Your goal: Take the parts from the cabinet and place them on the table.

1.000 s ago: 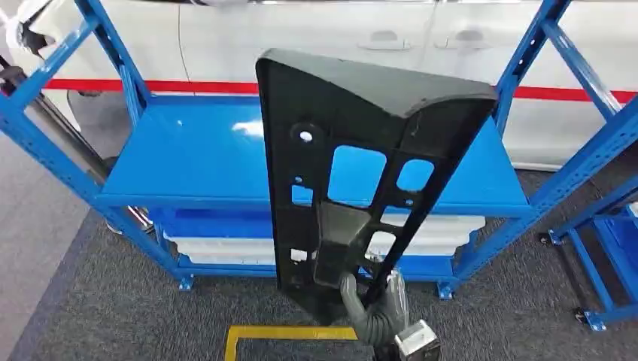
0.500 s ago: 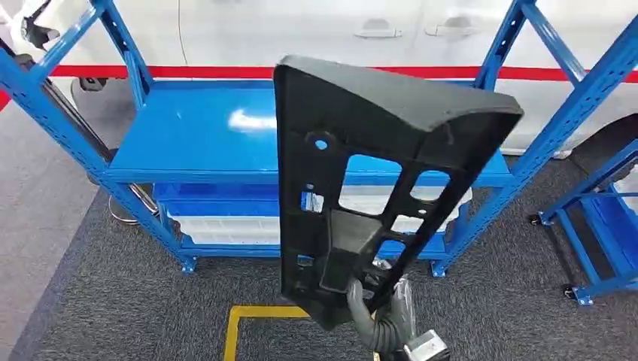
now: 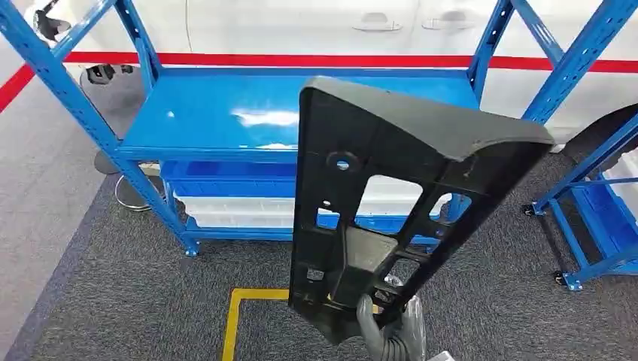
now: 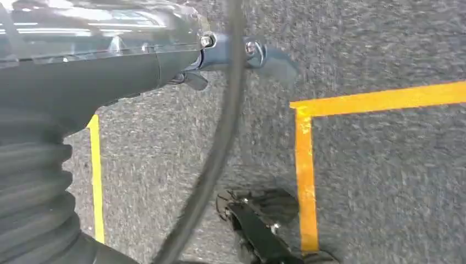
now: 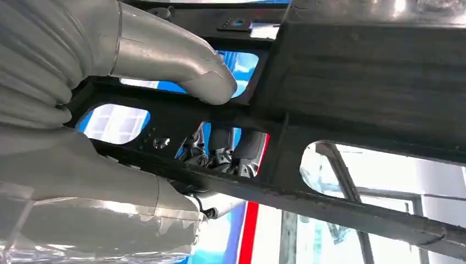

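Holding black plastic part [image 3: 376, 203] upright w/ right hand [image 3: 391, 335], at approx 6 o'clock in head view; part rises from there toward 1 o'clock, wide flanged end on top, narrow end down in the grip. Thumb [image 5: 181, 60] pressed on one face of part's frame, darker fingers [image 5: 231, 151] wrapped behind, seen thru a cutout in right wrist view. Several cutouts in part, blue showing thru.

Behind part, at 12 o'clock: blue rack [image 3: 226, 113] w/ bare blue shelf at mid height, white bins [image 3: 233, 210] on lower level. Second blue rack [image 3: 594, 195] at 3 o'clock. Grey carpet [image 3: 135, 293] below, yellow floor tape [image 3: 248, 297] at 7 o'clock, just beside part's low end.

Left hand [image 4: 231, 55] hangs over carpet and yellow tape in left wrist view; nothing in it, but finger spread — cannot tell, mostly cut off.
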### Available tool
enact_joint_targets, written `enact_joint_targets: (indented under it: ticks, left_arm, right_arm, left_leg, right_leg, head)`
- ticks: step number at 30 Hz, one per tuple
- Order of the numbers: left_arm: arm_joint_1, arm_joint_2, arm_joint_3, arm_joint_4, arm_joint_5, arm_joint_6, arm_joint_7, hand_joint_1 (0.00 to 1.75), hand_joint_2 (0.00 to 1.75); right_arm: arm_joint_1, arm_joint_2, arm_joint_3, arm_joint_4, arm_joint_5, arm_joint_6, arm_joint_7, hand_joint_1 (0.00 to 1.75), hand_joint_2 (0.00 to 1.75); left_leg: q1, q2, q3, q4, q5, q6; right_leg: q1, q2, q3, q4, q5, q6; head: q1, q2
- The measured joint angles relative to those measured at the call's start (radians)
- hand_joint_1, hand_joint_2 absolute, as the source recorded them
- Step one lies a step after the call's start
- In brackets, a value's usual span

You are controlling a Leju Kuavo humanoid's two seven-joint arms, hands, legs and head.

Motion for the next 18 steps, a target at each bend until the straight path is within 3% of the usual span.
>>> enact_joint_targets:
  ticks: [1,2,3,4,5,6,7,8,9,10,11,12,15,16,17,18]
  left_arm:
    - [0.001,0.000,0.001,0.000,0.000,0.000,0.000,0.00,1.75]
    - [0.001,-0.001,0.002,0.000,-0.002,-0.001,-0.001,0.00,1.75]
    - [0.001,-0.001,0.003,0.000,-0.003,-0.002,-0.002,0.00,1.75]
    - [0.001,0.000,0.004,0.000,-0.003,-0.002,-0.002,0.00,1.75]
    - [0.002,0.000,0.005,0.000,-0.003,-0.002,-0.002,0.00,1.75]
    - [0.002,0.000,0.005,0.000,-0.004,-0.002,-0.003,0.00,1.75]
    - [0.002,0.000,0.006,0.000,-0.004,-0.002,-0.003,0.00,1.75]
    - [0.002,-0.001,0.006,0.000,-0.005,-0.002,-0.002,0.00,1.75]
    - [0.003,-0.001,0.006,0.000,-0.005,-0.002,-0.002,0.00,1.75]
    - [0.003,-0.001,0.006,0.000,-0.005,-0.002,-0.002,0.00,1.75]
    - [0.003,-0.001,0.006,0.000,-0.006,-0.002,-0.002,0.00,1.75]
    - [0.003,-0.001,0.006,0.000,-0.006,-0.001,-0.002,0.00,1.75]
    - [0.004,-0.001,0.009,0.000,-0.007,-0.002,-0.002,0.00,1.75]
    - [0.007,-0.001,0.013,0.000,-0.013,-0.002,-0.002,0.00,1.75]
    - [0.007,-0.001,0.017,0.000,-0.015,-0.002,-0.002,0.00,1.75]
    - [0.007,-0.002,0.020,0.000,-0.016,-0.003,-0.003,0.00,1.75]
  right_arm:
    - [0.005,-0.001,-0.003,-0.002,-0.003,0.002,0.000,1.75,1.75]
    - [0.010,-0.002,-0.006,-0.003,-0.010,0.008,0.000,1.75,1.75]
    - [0.013,-0.003,-0.008,-0.004,-0.016,0.012,-0.001,1.75,1.75]
    - [0.016,-0.004,-0.011,-0.004,-0.020,0.017,-0.001,1.75,1.75]
    - [0.020,-0.004,-0.015,-0.004,-0.022,0.020,-0.001,1.75,1.75]
    - [0.024,-0.004,-0.018,-0.004,-0.024,0.020,-0.001,1.75,1.75]
    - [0.027,-0.005,-0.021,-0.004,-0.024,0.020,-0.001,1.75,1.75]
    - [0.029,-0.005,-0.022,-0.004,-0.024,0.020,-0.001,1.75,1.75]
    - [0.031,-0.005,-0.023,-0.004,-0.024,0.020,-0.001,1.75,1.75]
    - [0.031,-0.005,-0.023,-0.004,-0.024,0.020,-0.001,1.75,1.75]
    - [0.032,-0.005,-0.023,-0.004,-0.025,0.020,-0.001,1.75,1.75]
    - [0.031,-0.006,-0.023,-0.004,-0.025,0.020,-0.001,1.75,1.75]
    - [0.039,-0.006,-0.025,-0.005,-0.033,0.025,-0.002,1.75,1.75]
    - [0.041,-0.006,-0.025,-0.005,-0.038,0.033,-0.002,1.75,1.75]
    - [0.040,-0.006,-0.025,-0.006,-0.046,0.042,-0.002,1.75,1.75]
    - [0.041,-0.005,-0.025,-0.006,-0.053,0.051,-0.002,1.75,1.75]
  left_leg:
    - [0.012,0.003,-0.005,-0.013,0.019,0.009]
    - [0.011,0.006,-0.017,-0.013,0.031,0.013]
    - [0.011,0.008,-0.030,-0.013,0.040,0.024]
    - [0.011,0.008,-0.044,-0.013,0.051,0.026]
    - [0.010,0.008,-0.057,-0.012,0.061,0.027]
    - [0.010,0.009,-0.073,-0.009,0.073,0.026]
    - [0.010,0.009,-0.086,-0.005,0.082,0.024]
    - [0.011,0.009,-0.104,0.001,0.091,0.021]
    - [0.012,0.009,-0.121,0.008,0.098,0.016]
    - [0.013,0.008,-0.135,0.015,0.103,0.012]
    - [0.012,0.008,-0.144,0.027,0.107,0.006]
    - [0.008,0.007,-0.155,0.037,0.110,0.001]
    - [0.011,0.007,-0.158,0.033,0.132,-0.022]
    - [0.012,0.006,-0.162,0.033,0.138,-0.029]
    - [0.018,0.003,-0.171,0.049,0.109,-0.034]
    - [0.018,0.003,-0.189,0.090,0.051,-0.036]
  right_leg:
    - [0.003,0.002,-0.005,0.004,-0.001,0.006]
    - [-0.002,0.007,-0.015,0.021,-0.040,0.012]
    - [-0.003,0.009,-0.028,0.063,-0.101,0.014]
    - [-0.005,0.009,-0.046,0.131,-0.165,0.019]
    - [-0.007,0.009,-0.060,0.201,-0.210,0.023]
    - [-0.010,0.009,-0.070,0.265,-0.228,0.028]
    - [-0.012,0.009,-0.064,0.290,-0.212,0.031]
    - [-0.016,0.009,-0.039,0.275,-0.175,0.034]
    - [-0.019,0.009,0.005,0.225,-0.135,0.035]
    - [-0.021,0.009,0.062,0.150,-0.113,0.034]
    - [-0.023,0.009,0.129,0.060,-0.121,0.031]
    - [-0.015,0.010,0.166,-0.009,-0.151,0.026]
    - [-0.007,0.012,0.154,-0.010,-0.147,0.003]
    - [-0.012,0.011,0.148,-0.016,-0.135,-0.010]
    - [-0.014,0.005,0.136,-0.017,-0.123,-0.020]
    - [-0.014,0.005,0.124,-0.017,-0.114,-0.031]
  head:
    - [0.000,0.000]
    - [0.000,0.000]
    - [0.001,0.000]
    - [0.000,0.000]
    - [0.000,0.000]
    - [0.000,0.000]
    - [0.000,0.000]
    - [0.000,0.000]
    - [0.000,0.000]
    - [0.000,0.000]
    - [0.000,0.000]
    - [0.000,0.000]
    - [0.000,0.000]
    - [0.000,0.000]
    - [0.000,0.000]
    - [0.000,0.000]
